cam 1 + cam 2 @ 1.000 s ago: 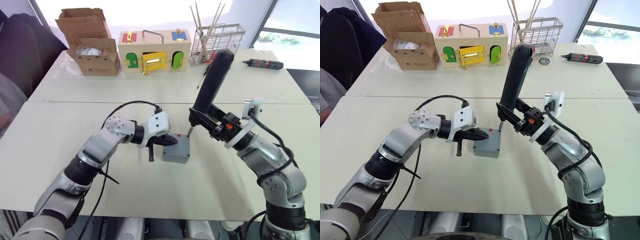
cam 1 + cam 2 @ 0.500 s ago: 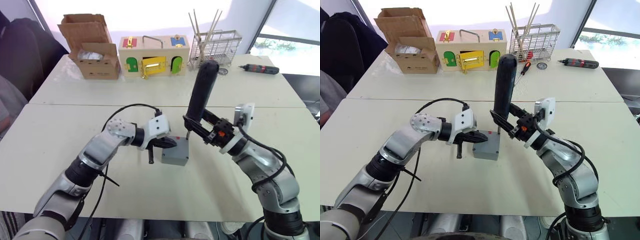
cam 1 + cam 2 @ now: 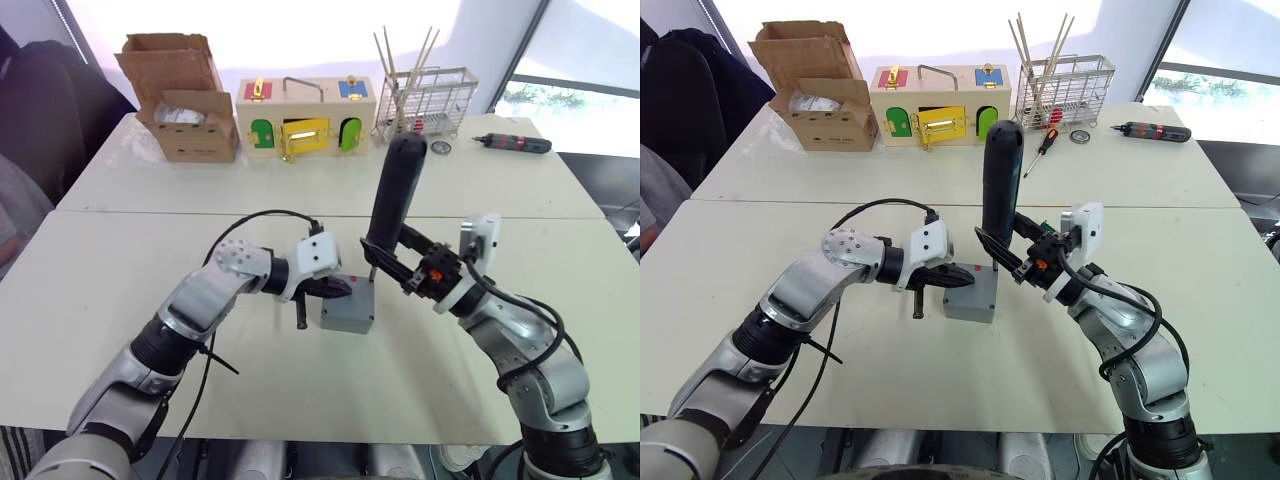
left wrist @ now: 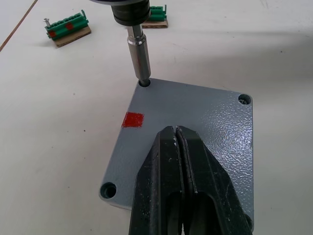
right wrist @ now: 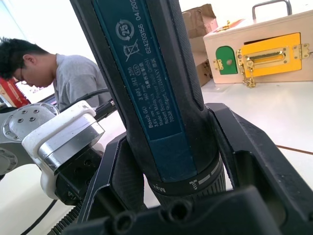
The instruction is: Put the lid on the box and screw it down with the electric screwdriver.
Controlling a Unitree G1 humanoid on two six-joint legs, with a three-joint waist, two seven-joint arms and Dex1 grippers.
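The lid (image 4: 195,127) sat flat on the box (image 3: 347,315), which stood on the counter (image 3: 120,290) near the middle of its front half. A small red mark (image 4: 132,119) showed on the lid's top, and open screw holes could be seen at two of its corners.

The left gripper (image 4: 179,142) had its two black fingers pressed together, empty, with the tips resting on or just over the lid's top; contact could not be told.

The right gripper (image 3: 1012,256) was clamped on the electric screwdriver (image 3: 391,195), holding it near its lower end so the thick black body stood nearly upright above the box. Its metal bit (image 4: 137,58) reached down into the screw hole at one corner of the lid.

Two green terminal blocks (image 4: 67,29) lay on the counter just beyond the box. Along the counter's far edge stood a cardboard carton (image 3: 180,98), a wooden box with coloured doors (image 3: 296,115) and a wire rack (image 3: 425,100), with a slim dark driver (image 3: 512,144) towards the far right corner. A person (image 5: 46,73) showed in the right wrist view.
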